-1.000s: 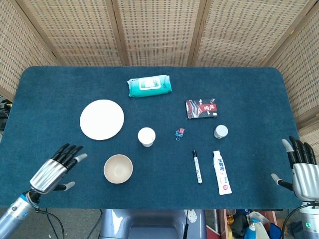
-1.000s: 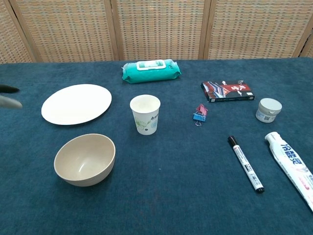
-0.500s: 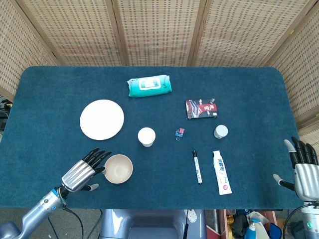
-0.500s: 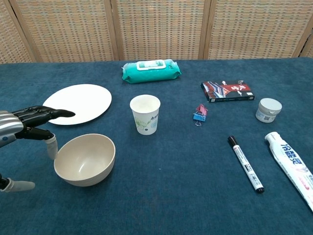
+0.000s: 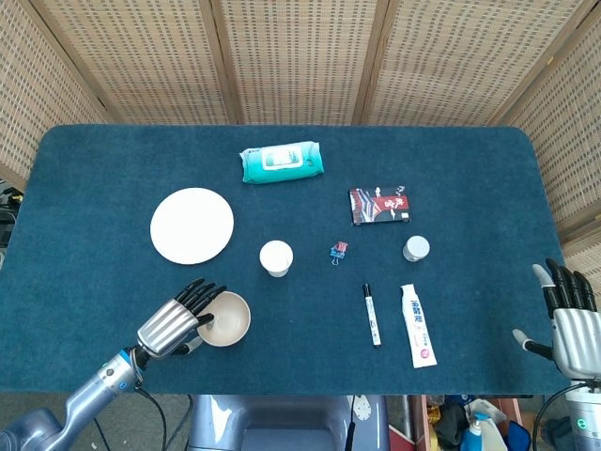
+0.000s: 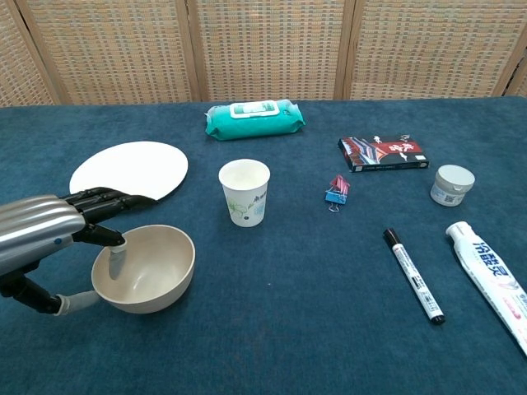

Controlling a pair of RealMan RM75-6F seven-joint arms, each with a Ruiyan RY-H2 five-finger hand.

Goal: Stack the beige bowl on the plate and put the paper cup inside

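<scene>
1. My left hand (image 6: pixel 49 234) sits at the beige bowl's (image 6: pixel 152 267) rim, closing on it, one fingertip dipping inside, the thumb outside.
2. Bowl lies below the plate (image 5: pixel 192 225), paper cup (image 5: pixel 276 257) to its right.
3. Right hand (image 5: pixel 569 319) hangs spread, empty.
4. Toothpaste tube (image 6: pixel 490 276) lettering readable.

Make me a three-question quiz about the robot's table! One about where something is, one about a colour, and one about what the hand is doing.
1. Where is the paper cup?
A. on the table
B. inside the bowl
C. on the plate

2. What colour is the wipes pack?
A. red
B. green
C. yellow

3. What is the left hand doing?
A. lifting the marker
B. resting on the plate
C. reaching at the rim of the beige bowl

Answers: 1 A, it stands on the cloth beside the plate. 2 B, its wrapper is teal-green. 3 C, one finger dips inside the rim.
</scene>
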